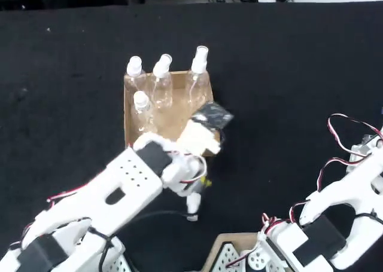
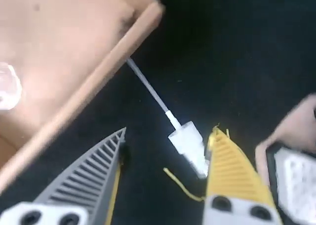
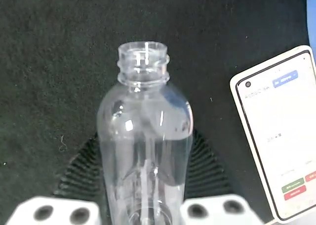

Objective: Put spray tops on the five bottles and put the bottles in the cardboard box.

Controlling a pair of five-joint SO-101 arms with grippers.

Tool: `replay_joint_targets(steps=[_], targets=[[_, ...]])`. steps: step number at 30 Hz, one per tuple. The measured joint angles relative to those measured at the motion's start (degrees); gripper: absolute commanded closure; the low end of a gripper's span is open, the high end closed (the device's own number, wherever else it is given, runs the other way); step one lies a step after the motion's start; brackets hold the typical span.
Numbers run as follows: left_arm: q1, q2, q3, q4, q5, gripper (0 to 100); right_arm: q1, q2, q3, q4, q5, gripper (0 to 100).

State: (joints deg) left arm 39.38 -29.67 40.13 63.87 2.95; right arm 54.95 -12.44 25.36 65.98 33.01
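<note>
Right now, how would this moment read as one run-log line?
left claw: open above loose spray top | right claw: holds uncapped bottle | cardboard box: four capped bottles inside

Four clear, white-topped plastic bottles [image 1: 162, 83] fill the brown cardboard box's [image 1: 126, 113] far and left sides; the white left arm [image 1: 125, 185] overhangs its near-right corner; open black table [image 1: 287, 75] surrounds.

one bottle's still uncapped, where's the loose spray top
In the left wrist view the spray top lies on the table below the open left gripper, beside its yellow finger, just outside the cardboard box.
</note>
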Motion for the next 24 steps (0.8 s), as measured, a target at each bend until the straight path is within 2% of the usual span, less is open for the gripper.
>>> replay_joint_targets(steps=[3,8,13,19,24], targets=[[-0.35,-1.58,8.53,-7.12,6.42,76,0.0,0.0,0.0,0.0,0.09,98.8],[0.35,0.18,17.85,-18.99,7.47,76,0.0,0.0,0.0,0.0,0.09,98.8],[1.58,7.21,19.52,-27.78,8.79,76,0.0,0.0,0.0,0.0,0.09,98.8],[3.69,11.6,19.43,-30.42,13.54,77,0.0,0.0,0.0,0.0,0.09,98.8],[4.75,11.52,18.99,-26.64,14.24,77,0.0,0.0,0.0,0.0,0.09,98.8]])
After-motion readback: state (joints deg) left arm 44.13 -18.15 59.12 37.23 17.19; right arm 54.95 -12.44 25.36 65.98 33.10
